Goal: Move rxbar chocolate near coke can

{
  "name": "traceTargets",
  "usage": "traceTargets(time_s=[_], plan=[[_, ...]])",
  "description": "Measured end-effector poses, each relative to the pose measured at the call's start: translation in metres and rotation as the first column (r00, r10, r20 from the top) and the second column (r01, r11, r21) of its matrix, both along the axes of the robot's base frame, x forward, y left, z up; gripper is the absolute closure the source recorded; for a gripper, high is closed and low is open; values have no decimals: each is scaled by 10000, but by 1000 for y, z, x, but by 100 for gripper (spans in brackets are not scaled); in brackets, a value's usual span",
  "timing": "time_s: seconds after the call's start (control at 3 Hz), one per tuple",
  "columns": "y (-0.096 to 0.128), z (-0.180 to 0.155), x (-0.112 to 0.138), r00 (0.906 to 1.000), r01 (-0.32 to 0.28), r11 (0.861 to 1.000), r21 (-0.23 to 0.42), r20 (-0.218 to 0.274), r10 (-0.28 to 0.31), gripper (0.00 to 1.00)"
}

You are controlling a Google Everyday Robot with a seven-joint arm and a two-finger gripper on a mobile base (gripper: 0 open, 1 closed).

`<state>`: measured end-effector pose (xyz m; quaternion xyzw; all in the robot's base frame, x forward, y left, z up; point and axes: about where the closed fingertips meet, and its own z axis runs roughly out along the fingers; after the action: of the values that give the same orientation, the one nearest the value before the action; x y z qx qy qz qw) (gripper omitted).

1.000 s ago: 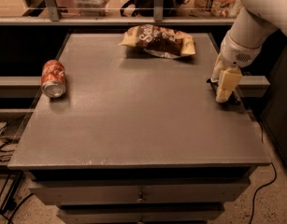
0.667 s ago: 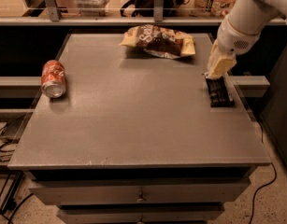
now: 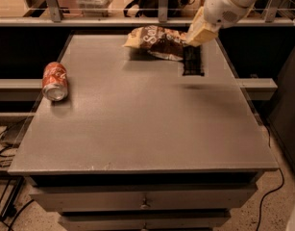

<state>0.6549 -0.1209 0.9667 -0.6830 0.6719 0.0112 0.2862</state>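
The rxbar chocolate [image 3: 192, 60], a flat black bar, hangs from my gripper [image 3: 194, 40] above the table's far right part, with its shadow on the tabletop below it. The gripper, cream-coloured, comes down from the upper right and is shut on the bar's top end. The coke can [image 3: 55, 81], red with a silver top, lies on its side near the table's left edge, far to the left of the bar.
A yellow-and-brown chip bag [image 3: 156, 41] lies at the back of the grey table [image 3: 137, 138], just left of the gripper and the bar. A railing and shelf run behind the table. Drawers sit below the front edge.
The bar lay on the table near the right edge with the gripper above it. Now the gripper holds it lifted and has moved it left and toward the back, next to the chip bag.
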Motion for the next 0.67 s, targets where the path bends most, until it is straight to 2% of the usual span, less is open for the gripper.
traceTargets(time_s=[0.33, 0.67], plan=[[6, 5, 1, 9999, -76, 9998, 196, 67, 74, 100], [8, -7, -1, 9995, -14, 9990, 444, -310, 27, 100]])
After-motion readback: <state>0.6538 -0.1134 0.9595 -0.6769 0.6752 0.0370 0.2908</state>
